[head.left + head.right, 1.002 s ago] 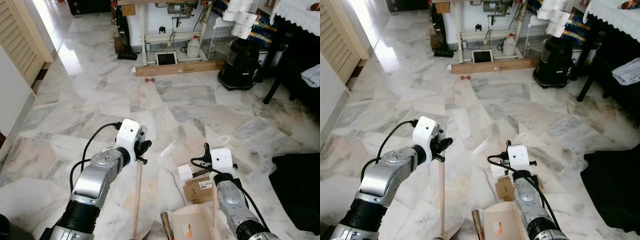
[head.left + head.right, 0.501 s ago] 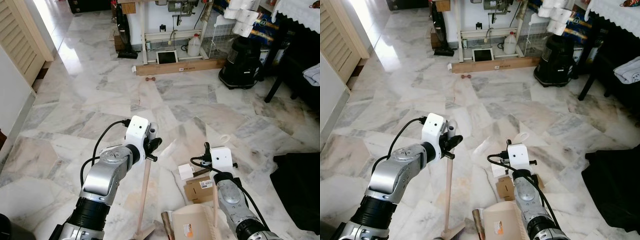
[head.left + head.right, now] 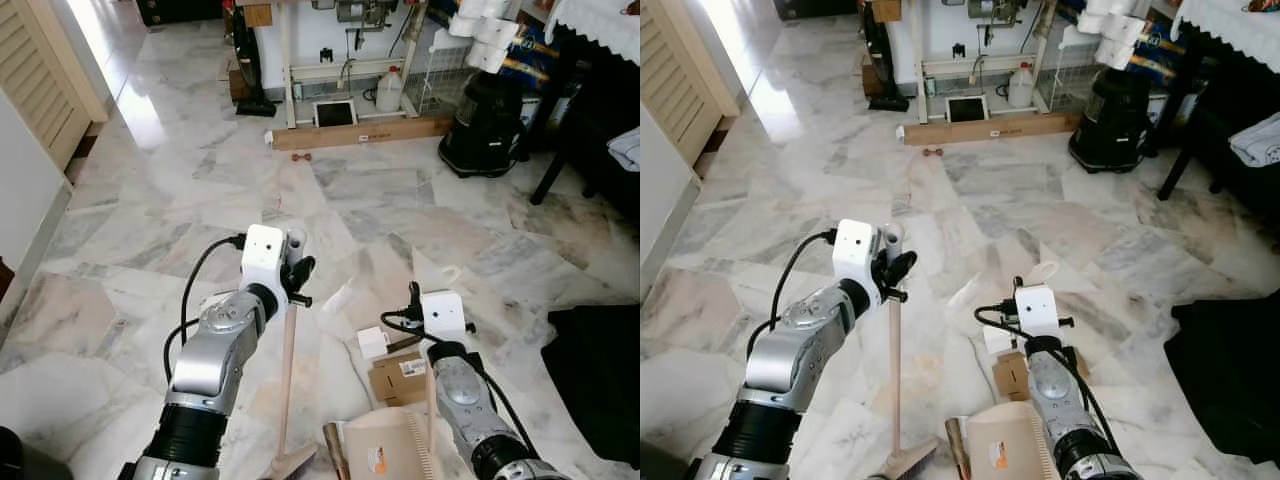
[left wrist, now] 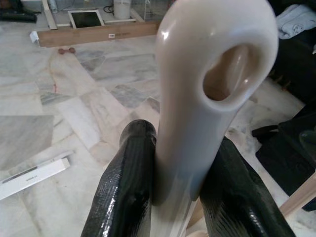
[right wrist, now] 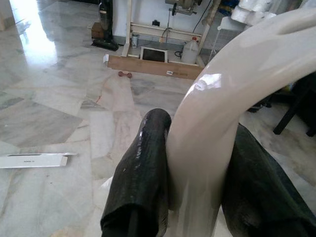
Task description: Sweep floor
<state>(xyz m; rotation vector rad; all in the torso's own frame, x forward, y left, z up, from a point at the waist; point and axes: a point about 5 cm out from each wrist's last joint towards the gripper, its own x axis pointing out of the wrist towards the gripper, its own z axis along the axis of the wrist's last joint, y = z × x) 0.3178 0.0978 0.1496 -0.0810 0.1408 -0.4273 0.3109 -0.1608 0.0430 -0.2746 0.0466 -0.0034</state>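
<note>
My left gripper is shut on the top of a broom's pale wooden handle, which stands nearly upright. The broom head rests on the marble floor just left of a beige dustpan. My right gripper is shut on the dustpan's upright handle. In the left wrist view black fingers clamp a cream handle end with a hanging hole. The right wrist view shows fingers pressed against a curved cream handle. A small white box, cardboard scraps and a brown tube lie by the dustpan.
A flat white carton lies on the floor ahead. A long brown box and a table frame stand at the far wall, with a black vacuum to their right. Black cloth lies at right. A louvred door is at left.
My left arm has carried the broom handle slightly right and farther out, standing it more upright. The broom head has slid a little toward the dustpan. The right arm has barely moved.
</note>
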